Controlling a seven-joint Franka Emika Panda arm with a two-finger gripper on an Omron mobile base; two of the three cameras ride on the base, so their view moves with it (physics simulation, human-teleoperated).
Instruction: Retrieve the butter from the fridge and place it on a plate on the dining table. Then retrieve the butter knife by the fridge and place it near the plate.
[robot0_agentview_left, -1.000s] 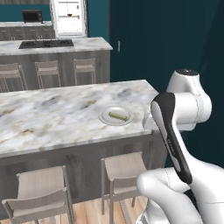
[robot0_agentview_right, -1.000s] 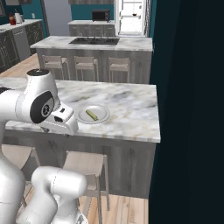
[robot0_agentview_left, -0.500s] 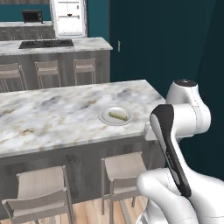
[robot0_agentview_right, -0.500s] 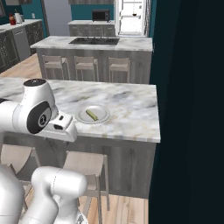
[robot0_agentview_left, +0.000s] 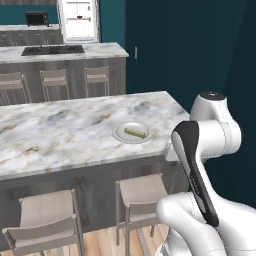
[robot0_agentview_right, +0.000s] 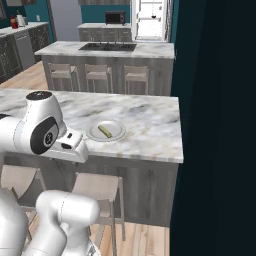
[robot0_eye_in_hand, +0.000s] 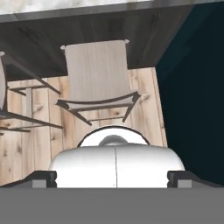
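Well inboard of the dining table (robot0_agentview_left: 60, 137) edge, butter (robot0_agentview_left: 134, 132) on plate (robot0_agentview_left: 122, 136); gripper (robot0_eye_in_hand: 113, 178) agape.

Place: we see a home kitchen | Evidence: long white-grey marbled dining table (robot0_agentview_left: 60, 132) with pale wooden stools (robot0_agentview_left: 142, 192); grey counter with black stovetop (robot0_agentview_right: 107, 47); black microwave (robot0_agentview_right: 115, 17); teal walls (robot0_agentview_left: 200, 50); wood-plank floor (robot0_eye_in_hand: 26, 144)
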